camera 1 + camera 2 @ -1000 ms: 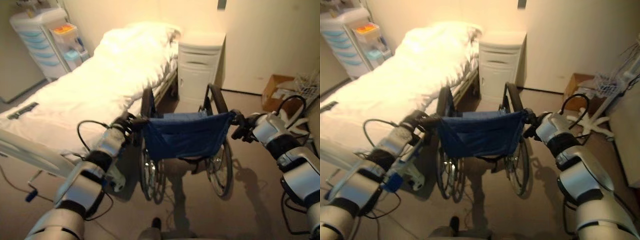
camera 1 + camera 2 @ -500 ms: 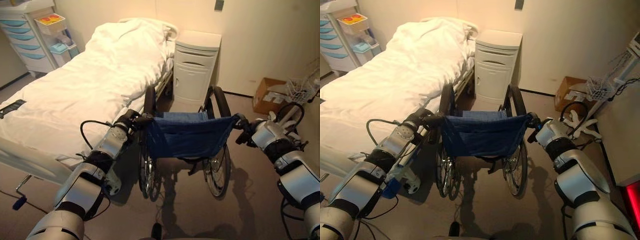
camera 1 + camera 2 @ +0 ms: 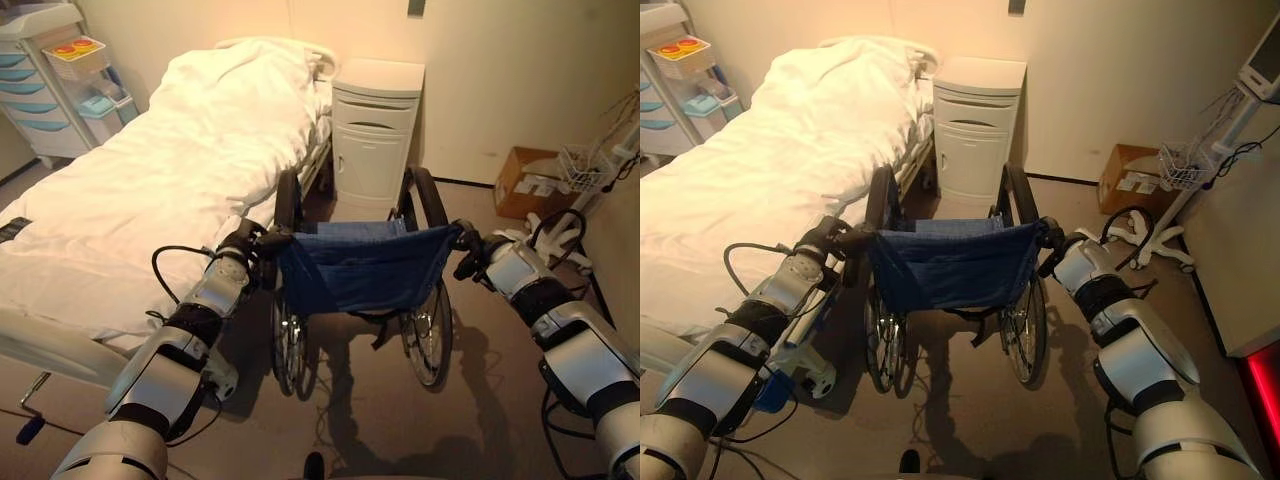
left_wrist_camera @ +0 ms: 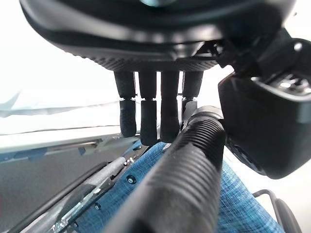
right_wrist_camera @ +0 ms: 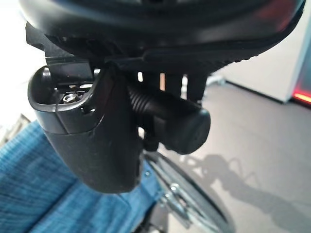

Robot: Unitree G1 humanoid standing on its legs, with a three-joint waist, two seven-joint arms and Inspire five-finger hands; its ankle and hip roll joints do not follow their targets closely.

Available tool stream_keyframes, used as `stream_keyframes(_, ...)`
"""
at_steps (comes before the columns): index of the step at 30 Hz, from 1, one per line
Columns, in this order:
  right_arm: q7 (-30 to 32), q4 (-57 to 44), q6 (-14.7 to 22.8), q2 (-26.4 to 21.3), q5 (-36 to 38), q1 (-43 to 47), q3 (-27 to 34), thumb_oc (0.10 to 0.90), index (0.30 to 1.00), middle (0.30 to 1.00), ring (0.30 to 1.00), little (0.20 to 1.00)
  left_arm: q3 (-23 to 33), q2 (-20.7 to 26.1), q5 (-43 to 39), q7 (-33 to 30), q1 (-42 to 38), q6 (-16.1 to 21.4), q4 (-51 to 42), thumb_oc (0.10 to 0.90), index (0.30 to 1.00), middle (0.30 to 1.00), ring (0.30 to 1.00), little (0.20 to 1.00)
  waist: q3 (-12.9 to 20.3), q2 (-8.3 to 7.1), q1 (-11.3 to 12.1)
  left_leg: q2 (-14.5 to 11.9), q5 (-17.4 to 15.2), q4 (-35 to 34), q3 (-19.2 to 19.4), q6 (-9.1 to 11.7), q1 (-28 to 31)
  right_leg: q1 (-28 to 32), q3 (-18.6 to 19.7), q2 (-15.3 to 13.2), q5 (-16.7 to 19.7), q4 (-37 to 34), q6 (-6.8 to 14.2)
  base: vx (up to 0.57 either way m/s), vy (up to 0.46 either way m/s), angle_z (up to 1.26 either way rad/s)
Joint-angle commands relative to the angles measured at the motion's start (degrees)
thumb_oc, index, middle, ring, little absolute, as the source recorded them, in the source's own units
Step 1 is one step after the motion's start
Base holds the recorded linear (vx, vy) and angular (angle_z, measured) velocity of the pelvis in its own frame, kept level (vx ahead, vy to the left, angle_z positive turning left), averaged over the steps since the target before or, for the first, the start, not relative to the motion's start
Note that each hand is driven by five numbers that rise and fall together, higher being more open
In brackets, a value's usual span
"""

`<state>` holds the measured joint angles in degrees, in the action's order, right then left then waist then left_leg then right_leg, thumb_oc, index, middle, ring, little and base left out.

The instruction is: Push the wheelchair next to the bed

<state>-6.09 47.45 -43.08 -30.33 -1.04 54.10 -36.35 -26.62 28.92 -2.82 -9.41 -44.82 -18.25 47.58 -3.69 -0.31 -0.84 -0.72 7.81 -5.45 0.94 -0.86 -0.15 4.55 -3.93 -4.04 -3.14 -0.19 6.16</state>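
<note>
1. Blue woven cloth forms the slung back of the wheelchair point(image 3: 360, 265); you can see its coarse weave up close in both wrist views, with dark rubber tyres and thin spoked wheels below.
2. Your left robot hand point(image 3: 243, 247) is curled round the ribbed black push handle point(image 4: 184, 170) at the chair's 9 o'clock side, fingers point(image 4: 148, 114) hooked over the grip.
3. Your right robot hand point(image 3: 472, 256) is wrapped round the other ribbed handle point(image 5: 170, 116) at the 3 o'clock side, its rounded end cap poking out past the thumb.
4. The wheelchair stands on the matt floor just beside the bed point(image 3: 150, 170), which lies at its 10 o'clock under a soft, rumpled white duvet.
5. Straight ahead at 12 o'clock, close to the chair's front, stands a smooth white bedside cabinet point(image 3: 375, 130) against the wall.
6. At 2 o'clock you have a brown cardboard box point(image 3: 530, 185) on the floor and, beside it, a wheeled stand with a wire basket point(image 3: 1185, 165).
7. At 10 o'clock, past the bed, stands a white drawer trolley point(image 3: 45, 100) with pale blue fronts.
</note>
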Motion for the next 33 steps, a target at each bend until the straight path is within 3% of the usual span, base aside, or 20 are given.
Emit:
stream_keyframes(1,0.0,-3.2,6.9,12.7,11.5,-0.4,0.1,0.400,0.300,0.300,0.300,0.300,-2.3,-2.5,1.5,-3.2,-2.6,0.5,5.5,0.400,0.300,0.300,0.300,0.300,-4.2,-1.65,2.8,2.2,-4.0,0.7,3.2,0.8,2.9,-5.5,-0.3,-7.0,15.8,2.0,3.1,0.00,0.024,-0.16)
stream_keyframes(2,0.1,-3.2,6.8,12.8,11.6,-0.6,0.2,0.400,0.300,0.300,0.300,0.300,-2.2,-2.4,1.6,-3.1,-2.5,0.4,5.6,0.400,0.300,0.300,0.300,0.300,-4.1,-1.61,2.8,2.2,-4.0,0.7,3.3,0.8,3.0,-5.5,-0.4,-7.0,15.8,2.0,3.1,0.00,0.036,-0.23)
stream_keyframes(3,0.8,-3.0,6.8,13.5,11.1,-1.3,0.9,0.800,0.900,0.900,0.900,0.900,-2.0,-2.1,1.7,-1.8,-2.6,-0.5,6.0,0.400,0.300,0.300,0.300,0.300,-3.8,-1.35,2.7,2.3,-4.2,0.8,3.8,0.7,3.4,-5.4,-0.9,-7.4,16.0,2.2,3.1,-0.01,0.034,-0.20)
stream_keyframes(4,1.2,-2.8,6.9,13.6,10.9,-1.3,0.9,0.800,0.900,0.900,0.900,0.900,-2.0,-2.0,1.8,-0.8,-2.6,-1.4,6.1,0.400,0.300,0.300,0.300,0.300,-3.8,-1.22,2.7,2.3,-4.3,0.8,4.0,0.7,3.6,-5.4,-1.1,-7.5,16.0,2.2,3.1,-0.01,0.037,-0.18)
stream_keyframes(5,1.4,-2.4,7.2,13.7,10.6,-1.2,1.0,0.800,0.900,0.900,0.900,0.900,-2.1,-1.9,1.7,-0.4,-2.6,-1.9,6.2,0.499,0.448,0.448,0.448,0.448,-3.6,-1.13,2.8,2.4,-4.5,0.9,4.0,0.7,3.8,-5.4,-1.3,-7.7,16.2,2.4,3.1,-0.01,0.017,-0.17)
stream_keyframes(6,1.6,-2.3,7.5,13.7,10.1,-1.1,1.1,0.800,0.900,0.900,0.900,0.900,-2.2,-1.7,1.2,0.0,-2.7,-2.2,6.2,0.800,0.900,0.900,0.900,0.900,-3.4,-1.04,2.8,2.5,-4.6,1.0,4.2,0.7,4.1,-5.4,-1.4,-7.8,16.3,2.5,3.2,-0.01,0.012,-0.22)
stream_keyframes(16,0.2,-3.2,6.4,11.1,6.9,-0.2,0.6,0.800,0.900,0.900,0.900,0.900,-2.3,0.0,-0.6,1.6,-2.5,-1.2,4.3,0.800,0.900,0.900,0.900,0.900,-2.3,-0.74,3.0,2.5,-4.9,0.9,5.0,0.7,5.2,-5.3,-2.5,-8.4,17.4,2.6,3.6,-0.04,-0.027,-0.10)
stream_keyframes(22,-1.7,-5.9,4.1,5.3,8.5,2.2,0.7,0.800,0.900,0.900,0.900,0.900,-0.5,3.2,-8.1,6.4,-0.8,-2.3,0.8,0.800,0.900,0.900,0.900,0.900,-2.2,-1.16,3.3,2.4,-4.8,0.8,4.3,0.9,5.4,-4.4,-2.2,-8.0,17.0,3.0,3.6,-0.05,-0.066,0.00)
stream_keyframes(23,-2.0,-7.5,3.5,2.3,9.7,3.2,0.9,0.800,0.900,0.900,0.900,0.900,1.0,4.9,-13.8,9.0,0.2,-4.0,-0.6,0.800,0.900,0.900,0.900,0.900,-2.1,-1.27,3.4,2.3,-4.7,0.7,4.3,1.1,5.6,-4.1,-2.3,-7.9,17.0,2.9,3.7,-0.06,-0.071,0.02)
stream_keyframes(25,-1.6,-8.7,3.2,-0.2,11.5,4.0,1.2,0.800,0.900,0.900,0.900,0.900,2.1,6.2,-16.1,13.3,0.8,-5.6,-1.8,0.800,0.900,0.900,0.900,0.900,-1.9,-1.32,3.4,2.1,-4.7,0.6,4.4,1.2,5.8,-3.8,-2.6,-7.8,16.9,2.6,3.7,-0.06,-0.071,0.02)
stream_keyframes(29,-0.8,-9.4,3.4,-5.7,20.9,6.5,2.1,0.800,0.900,0.900,0.900,0.900,3.5,11.0,-21.0,18.1,0.8,-5.9,-3.7,0.800,0.900,0.900,0.900,0.900,-1.4,-1.29,3.6,1.9,-4.7,0.4,4.1,1.6,6.2,-2.7,-3.3,-7.3,16.0,1.5,3.7,-0.05,-0.072,0.01)
stream_keyframes(33,0.3,-9.3,5.7,-8.1,26.8,7.6,2.9,0.800,0.900,0.900,0.900,0.900,4.8,13.7,-28.2,19.3,0.3,-5.8,-3.2,0.800,0.900,0.900,0.900,0.900,-0.8,-1.37,3.6,1.9,-4.6,0.4,4.0,1.7,6.2,-1.9,-3.6,-6.6,15.2,0.5,3.6,-0.03,-0.049,0.00)
